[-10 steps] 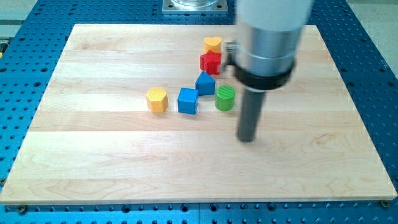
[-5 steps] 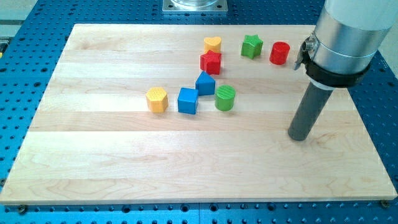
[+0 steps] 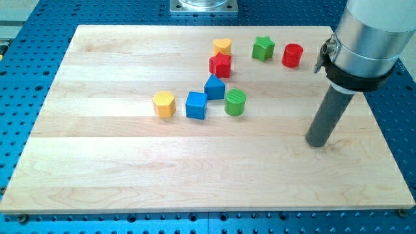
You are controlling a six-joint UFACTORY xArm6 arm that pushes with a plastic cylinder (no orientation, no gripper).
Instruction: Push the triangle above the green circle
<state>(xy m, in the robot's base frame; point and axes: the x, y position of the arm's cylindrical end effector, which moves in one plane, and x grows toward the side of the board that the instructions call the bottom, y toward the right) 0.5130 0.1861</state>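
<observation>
tabletop (image 3: 97, 169): carries all the blocks, which sit in its upper middle part.
top row: yellow heart (image 3: 222, 46) near the view's middle, green star (image 3: 263, 48) to its right, red cylinder (image 3: 292, 55) further right.
red block (image 3: 220, 65): just below the yellow heart, touching or nearly so.
blue triangle (image 3: 214, 86): just below the red block, up and left of the green circle (image 3: 235, 102), close beside it.
blue cube (image 3: 196, 104): down and left of the blue triangle, left of the green circle.
yellow hexagon (image 3: 164, 104): left of the blue cube, apart from it.
my tip (image 3: 316, 142): on the tabletop, well right of the green circle and below it, below the red cylinder, clear of every block.
</observation>
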